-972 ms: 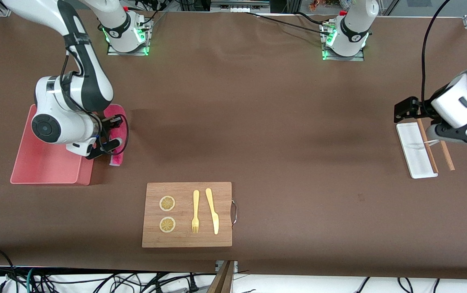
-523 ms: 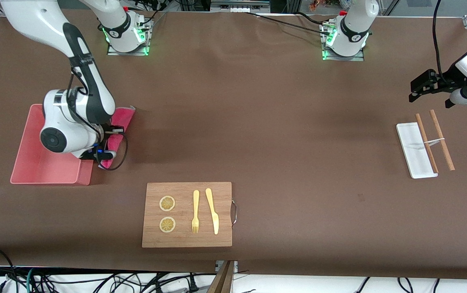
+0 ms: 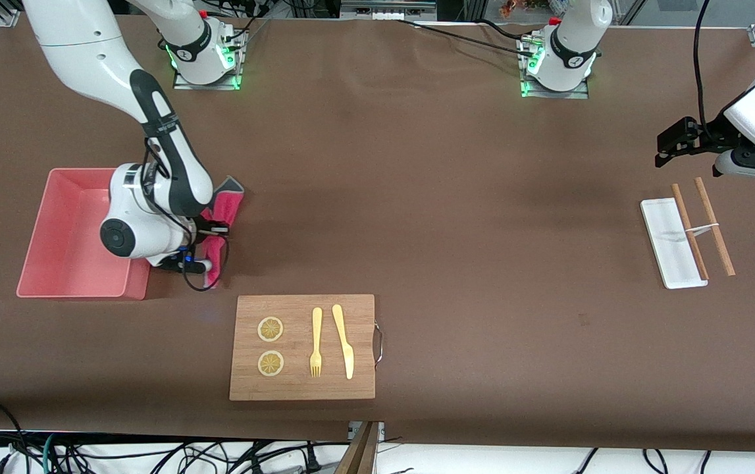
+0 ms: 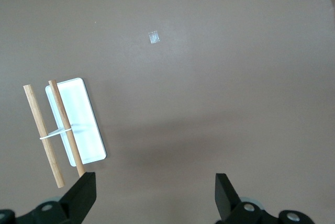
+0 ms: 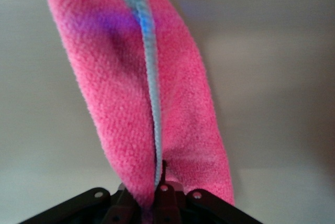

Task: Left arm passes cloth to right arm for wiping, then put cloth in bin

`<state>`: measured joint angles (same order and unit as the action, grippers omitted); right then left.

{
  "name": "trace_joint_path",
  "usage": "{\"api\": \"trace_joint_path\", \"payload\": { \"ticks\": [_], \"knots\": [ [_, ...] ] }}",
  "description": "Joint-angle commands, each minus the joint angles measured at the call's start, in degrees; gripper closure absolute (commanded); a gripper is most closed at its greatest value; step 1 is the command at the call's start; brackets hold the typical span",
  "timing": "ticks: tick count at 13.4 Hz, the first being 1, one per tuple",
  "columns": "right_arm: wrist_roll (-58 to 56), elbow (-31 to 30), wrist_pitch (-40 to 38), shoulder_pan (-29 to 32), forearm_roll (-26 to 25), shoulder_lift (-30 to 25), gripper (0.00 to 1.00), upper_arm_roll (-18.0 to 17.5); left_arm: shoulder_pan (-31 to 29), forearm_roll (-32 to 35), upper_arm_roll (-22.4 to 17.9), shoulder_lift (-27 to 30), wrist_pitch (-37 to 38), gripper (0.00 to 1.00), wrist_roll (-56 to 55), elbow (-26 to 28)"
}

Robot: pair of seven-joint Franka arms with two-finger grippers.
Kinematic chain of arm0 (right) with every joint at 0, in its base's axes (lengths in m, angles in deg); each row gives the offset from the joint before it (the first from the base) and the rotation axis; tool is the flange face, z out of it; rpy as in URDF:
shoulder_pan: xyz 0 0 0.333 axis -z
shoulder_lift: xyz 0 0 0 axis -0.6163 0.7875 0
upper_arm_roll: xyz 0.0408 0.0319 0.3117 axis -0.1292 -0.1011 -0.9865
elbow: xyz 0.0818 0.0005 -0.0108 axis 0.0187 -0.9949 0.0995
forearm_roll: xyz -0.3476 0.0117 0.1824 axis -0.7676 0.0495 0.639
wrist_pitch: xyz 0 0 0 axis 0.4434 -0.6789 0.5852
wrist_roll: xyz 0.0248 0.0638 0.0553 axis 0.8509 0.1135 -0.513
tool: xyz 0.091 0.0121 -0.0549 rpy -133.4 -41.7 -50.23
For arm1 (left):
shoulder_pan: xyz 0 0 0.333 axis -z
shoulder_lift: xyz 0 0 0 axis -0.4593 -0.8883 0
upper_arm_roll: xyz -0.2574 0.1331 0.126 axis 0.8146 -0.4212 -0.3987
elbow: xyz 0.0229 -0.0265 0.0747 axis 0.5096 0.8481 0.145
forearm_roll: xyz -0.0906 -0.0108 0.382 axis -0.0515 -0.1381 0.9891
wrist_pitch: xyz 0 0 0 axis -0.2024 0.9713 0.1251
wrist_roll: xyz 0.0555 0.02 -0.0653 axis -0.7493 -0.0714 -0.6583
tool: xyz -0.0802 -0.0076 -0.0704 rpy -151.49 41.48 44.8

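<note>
The crimson-pink cloth [image 3: 227, 205] hangs folded from my right gripper [image 3: 209, 230], its grey edge showing along the fold. In the right wrist view the cloth [image 5: 131, 103] fills the middle, and the right gripper [image 5: 159, 190] is shut on its end. It hangs just beside the pale pink bin [image 3: 74, 288], on the side toward the left arm's end of the table. The bin has nothing in it. My left gripper [image 3: 749, 170] is in the air at the left arm's end of the table. There the left gripper [image 4: 155, 195] stands open over bare table with nothing between its fingers.
A wooden chopping board [image 3: 303, 388] lies near the front edge with two lemon slices [image 3: 270, 329], a yellow fork [image 3: 316, 342] and a yellow knife [image 3: 343, 341]. A narrow white tray [image 3: 667, 245] with two wooden sticks [image 3: 716, 227] lies under the left arm.
My right arm has carried the cloth from the bin's edge toward the table's middle. My left gripper has drawn back from the front camera.
</note>
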<state>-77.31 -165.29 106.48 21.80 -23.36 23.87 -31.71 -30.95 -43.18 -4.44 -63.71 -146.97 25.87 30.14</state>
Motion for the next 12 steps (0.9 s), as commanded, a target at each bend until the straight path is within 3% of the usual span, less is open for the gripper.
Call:
{"api": "trace_joint_path", "payload": {
  "ticks": [1, 4, 8, 12],
  "knots": [
    [1.37, 2.41, 0.29, -4.04, 5.93, 1.22, 1.0, 0.16, 0.44, 1.16, -0.26, 0.02, 1.65, 0.0, 0.66, -0.62],
    [8.03, 6.27, 0.38, -8.78, 9.55, 3.77, 1.0, 0.16, 0.18, 1.07, -0.26, -0.15, 1.75, 0.0, 0.84, -0.71],
    [14.8, 7.07, 4.24, -14.5, 15.96, 5.35, 1.0, 0.16, -0.08, 1.25, -0.7, -0.33, 1.75, 0.0, 0.75, -0.8],
    [26.49, 11.99, 5.04, -19.26, 18.26, 6.5, 1.0, 0.16, -0.08, 1.08, -0.09, -0.94, 1.75, 0.0, 0.66, -1.94]
  ]
}}
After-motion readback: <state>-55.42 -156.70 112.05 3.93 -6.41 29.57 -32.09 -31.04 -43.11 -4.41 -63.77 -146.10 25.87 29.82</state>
